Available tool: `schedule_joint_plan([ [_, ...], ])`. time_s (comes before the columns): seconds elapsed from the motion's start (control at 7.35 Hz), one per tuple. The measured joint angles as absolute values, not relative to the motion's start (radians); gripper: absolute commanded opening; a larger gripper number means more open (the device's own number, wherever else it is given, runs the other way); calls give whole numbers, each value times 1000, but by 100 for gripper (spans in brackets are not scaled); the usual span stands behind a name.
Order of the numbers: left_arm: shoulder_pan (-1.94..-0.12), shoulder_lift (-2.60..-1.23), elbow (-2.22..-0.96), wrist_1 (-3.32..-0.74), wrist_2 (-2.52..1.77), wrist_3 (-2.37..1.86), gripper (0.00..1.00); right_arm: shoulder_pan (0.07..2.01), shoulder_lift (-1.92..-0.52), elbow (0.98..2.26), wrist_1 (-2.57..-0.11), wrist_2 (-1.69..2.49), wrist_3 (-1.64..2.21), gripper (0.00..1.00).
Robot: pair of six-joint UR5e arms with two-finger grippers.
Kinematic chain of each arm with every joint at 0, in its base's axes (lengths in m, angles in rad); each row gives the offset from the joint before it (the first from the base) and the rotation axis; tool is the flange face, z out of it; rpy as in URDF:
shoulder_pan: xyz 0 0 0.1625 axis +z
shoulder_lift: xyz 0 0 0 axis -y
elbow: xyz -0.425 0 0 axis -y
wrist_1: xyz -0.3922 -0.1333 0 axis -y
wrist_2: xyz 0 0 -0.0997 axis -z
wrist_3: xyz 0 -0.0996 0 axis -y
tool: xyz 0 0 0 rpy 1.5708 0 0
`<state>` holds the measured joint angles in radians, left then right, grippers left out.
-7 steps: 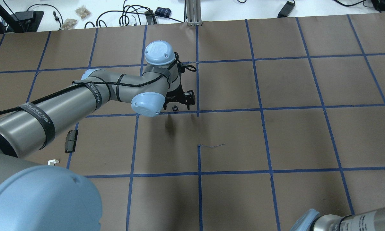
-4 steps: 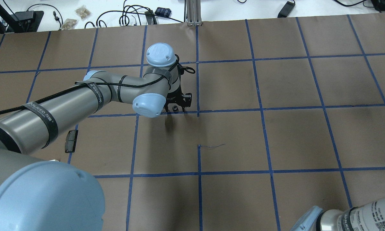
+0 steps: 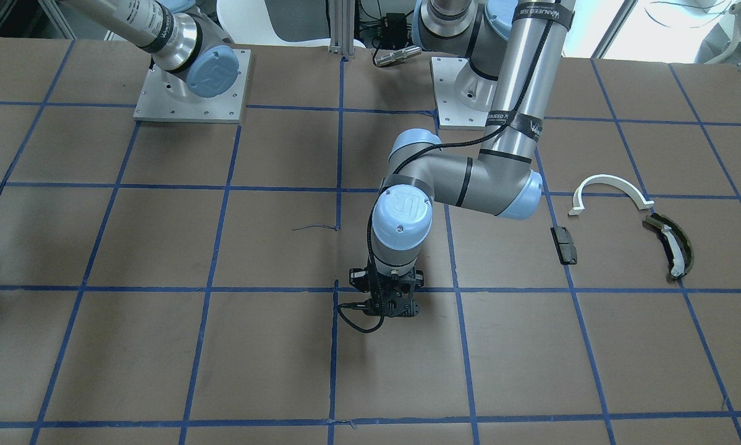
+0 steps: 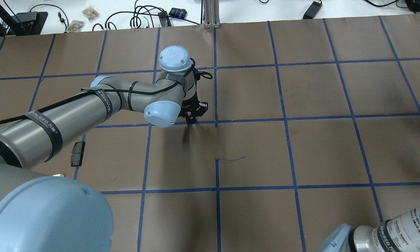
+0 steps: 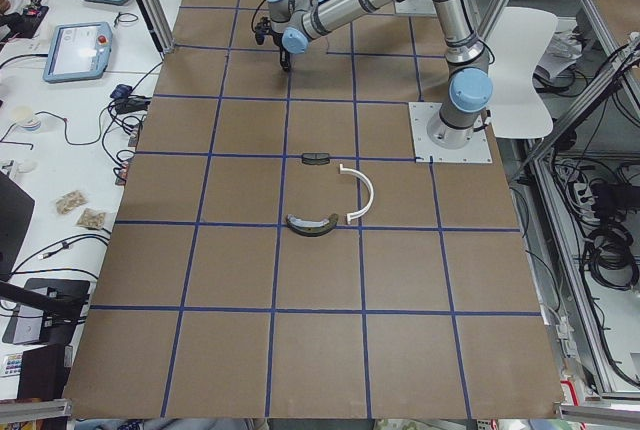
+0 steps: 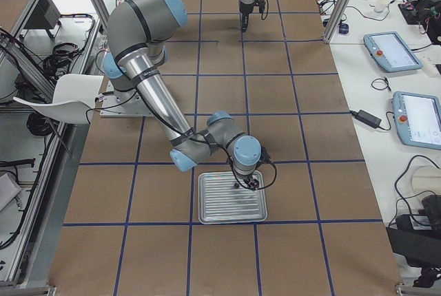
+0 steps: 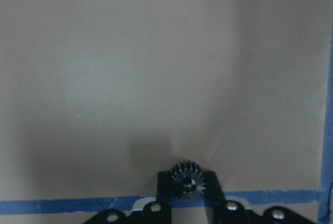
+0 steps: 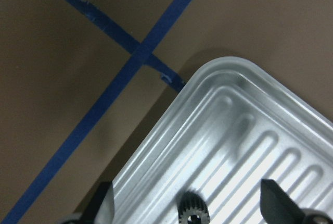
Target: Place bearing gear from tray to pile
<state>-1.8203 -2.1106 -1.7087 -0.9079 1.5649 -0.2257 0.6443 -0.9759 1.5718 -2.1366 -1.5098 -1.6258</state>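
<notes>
Item one: left hand (image 7: 187, 203). We recorded it closed on a small dark bearing gear (image 7: 188, 182), the toothed wheel pinched between the two fingertips, low over the bench (image 3: 160, 346) beside a blue tape line (image 7: 62, 204) near mid-bench.

Item two: right hand (image 8: 187, 203). We found it spread wide and holding nothing, hovering over the near corner of the ribbed metal tray (image 6: 232, 197). A second gear (image 8: 193, 209) lay on the tray floor directly between the parted fingers, untouched as far as we could tell.

Item three: the pile. We listed a white half-ring arc (image 3: 608, 188), an olive-green curved piece (image 3: 672, 238) with a white strip, and a dark grey oblong block (image 3: 564, 245), loosely grouped on the robot's left side of the bench.

Relation of note: the pile lay well apart from the left hand, further toward the robot's left and slightly nearer its base; the block was the closest member. We judged the left arm the better placed, the right arm being at the opposite end. The carried gear was not yet delivered; a sideways carry toward the block remained.
</notes>
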Motion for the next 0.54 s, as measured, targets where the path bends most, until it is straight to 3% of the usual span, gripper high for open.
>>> schedule_joint_plan([
  [0.54,-1591,-2025,-1727,-992,1590,65,0,632,-959,1572,-2147,-1543,-1745,90],
])
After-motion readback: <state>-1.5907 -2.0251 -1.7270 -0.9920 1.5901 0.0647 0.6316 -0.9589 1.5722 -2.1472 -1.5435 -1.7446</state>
